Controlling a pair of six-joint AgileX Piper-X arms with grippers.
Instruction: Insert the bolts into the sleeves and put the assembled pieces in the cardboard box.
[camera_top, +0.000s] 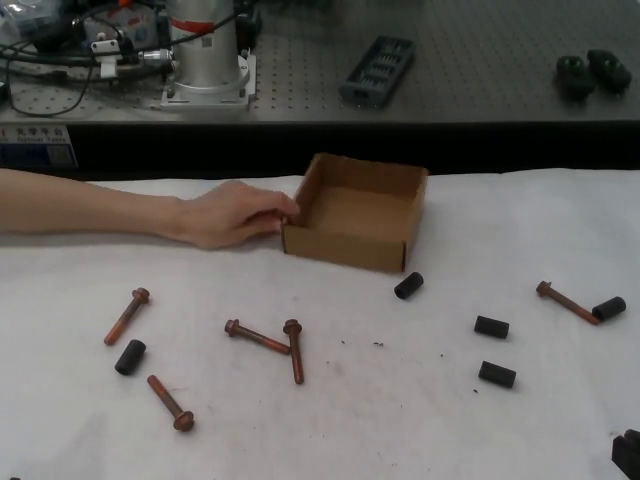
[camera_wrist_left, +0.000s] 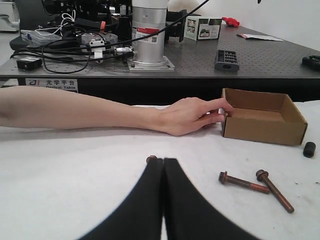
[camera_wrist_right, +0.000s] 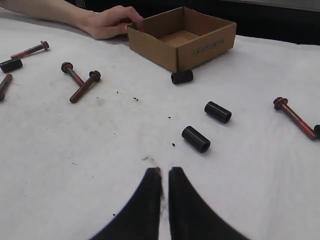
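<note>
High view: cardboard box (camera_top: 345, 248) at 12 o'clock on white-covered bench (camera_top: 400, 430), bare cardboard floor inside. Person's hand (camera_top: 230, 215) touches its 9 o'clock wall. Loose bolts (camera_top: 258, 337) at 7–8 o'clock, sleeves (camera_top: 491, 326) mostly at 3–4 o'clock. Perforated table (camera_top: 480, 70) behind.
Left wrist view: left end effector (camera_wrist_left: 163, 161) clenched, grasping nothing.
Right wrist view: right end effector (camera_wrist_right: 165, 171) clenched, nothing between tips.

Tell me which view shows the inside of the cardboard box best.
The high view: it looks down into the cardboard box, so most of its bare floor shows. The right wrist view catches two outer walls and part of the floor; the left wrist view sees it side-on, mostly the near wall.
</note>
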